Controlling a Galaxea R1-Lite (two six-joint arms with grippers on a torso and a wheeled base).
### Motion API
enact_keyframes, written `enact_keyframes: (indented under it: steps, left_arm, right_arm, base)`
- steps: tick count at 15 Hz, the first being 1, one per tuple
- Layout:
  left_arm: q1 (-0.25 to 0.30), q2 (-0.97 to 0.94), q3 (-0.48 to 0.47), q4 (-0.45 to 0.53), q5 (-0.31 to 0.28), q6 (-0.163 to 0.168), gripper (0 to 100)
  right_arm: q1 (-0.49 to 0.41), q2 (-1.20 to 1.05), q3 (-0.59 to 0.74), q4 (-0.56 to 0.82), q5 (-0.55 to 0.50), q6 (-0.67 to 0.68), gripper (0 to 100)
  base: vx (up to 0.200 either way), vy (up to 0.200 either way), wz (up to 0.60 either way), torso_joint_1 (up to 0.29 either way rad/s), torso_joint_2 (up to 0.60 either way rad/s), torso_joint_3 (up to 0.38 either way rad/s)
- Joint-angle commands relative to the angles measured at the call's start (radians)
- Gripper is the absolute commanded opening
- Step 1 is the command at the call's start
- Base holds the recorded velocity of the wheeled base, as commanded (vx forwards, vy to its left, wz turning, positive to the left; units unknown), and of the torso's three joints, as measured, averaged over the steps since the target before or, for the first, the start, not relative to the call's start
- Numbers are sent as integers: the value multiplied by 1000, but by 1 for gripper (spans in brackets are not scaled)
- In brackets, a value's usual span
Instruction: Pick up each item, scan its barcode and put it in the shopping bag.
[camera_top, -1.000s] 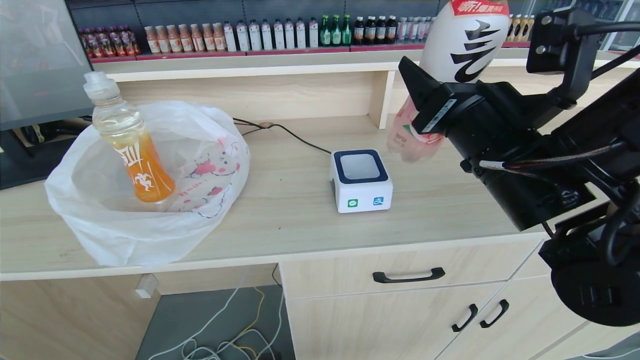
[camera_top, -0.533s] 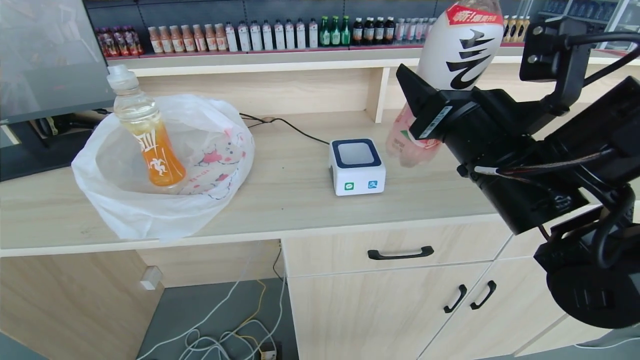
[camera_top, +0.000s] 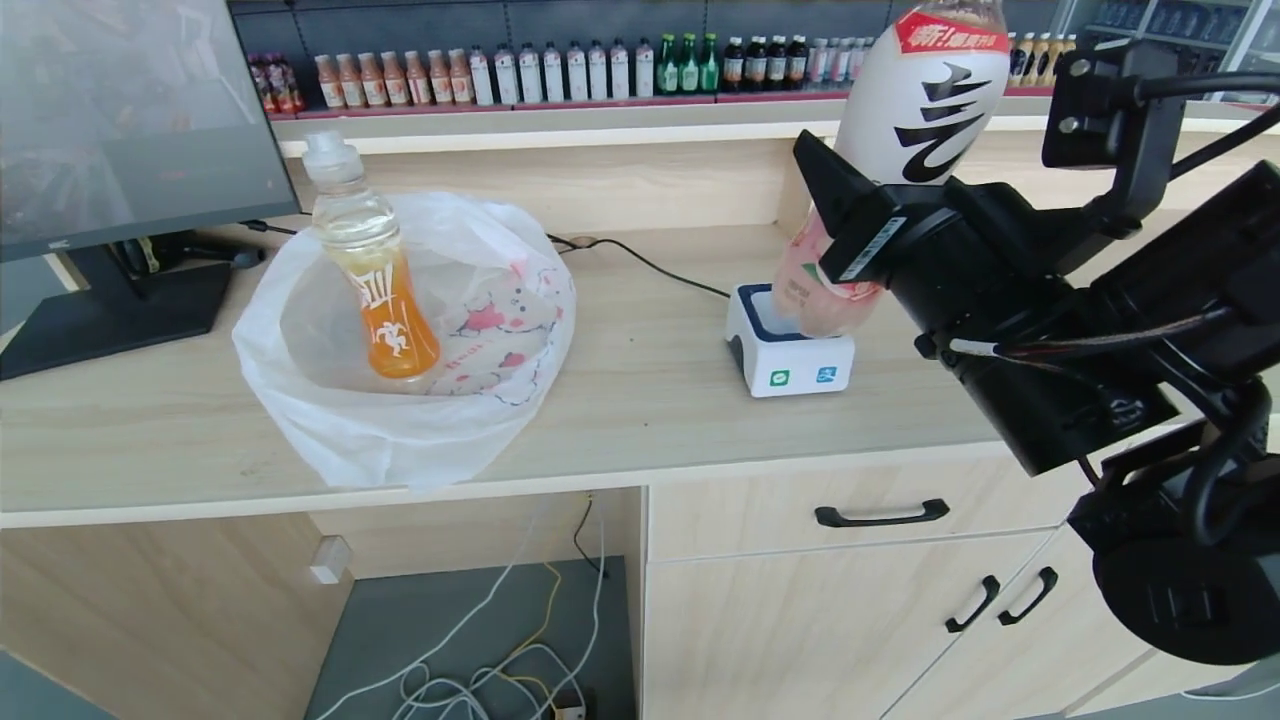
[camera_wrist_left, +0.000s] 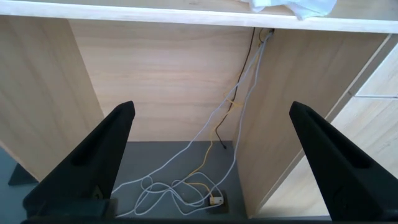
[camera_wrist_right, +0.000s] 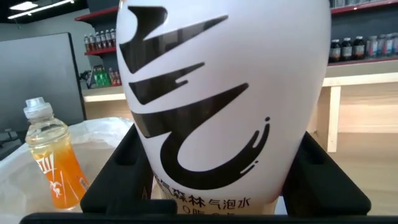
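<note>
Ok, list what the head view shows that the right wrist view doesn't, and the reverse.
Head view, not the right wrist: the scanner box on the counter, the drawers below it and the cables on the floor.
Right wrist, not the head: both fingers flanking the white bottle, one on each side.
Both: the white bottle, the orange bottle standing in the bag, and the shelf of drinks behind.

counter (camera_top: 650, 420): pale wood grain, matt, smooth
shopping bag (camera_top: 400, 450): thin translucent plastic, crinkled (slight sheen)
white-labelled bottle (camera_top: 925, 100): glossy plastic wrap
orange drink bottle (camera_top: 385, 300): clear smooth plastic
scanner (camera_top: 795, 365): white glossy plastic
</note>
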Motion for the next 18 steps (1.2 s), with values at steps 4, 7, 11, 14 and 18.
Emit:
enact_keyframes:
  steps: [4,7,11,14,18]
  left_arm:
    - [0,0,0,0,0,-1,100]
    - [0,0,0,0,0,-1,100]
    - [0,0,0,0,0,1,100]
    - [0,0,0,0,0,1,100]
    - [0,0,0,0,0,1,100]
  right_arm:
    - [1,16,2,-3,1,0,0]
    - [1,21,0,-6,1,0,0]
    - [10,23,-7,2,1,-2,0]
    - [18,-5,-36,71,19,-6,0]
    - [25,69,-138,129,31,-37,0]
  base:
    - [0,200,0,2,6,1]
    - [0,200,0,1,2,2]
    - [0,0,0,0,0,0]
    - [0,0,0,0,0,0]
    - [0,0,0,0,0,0]
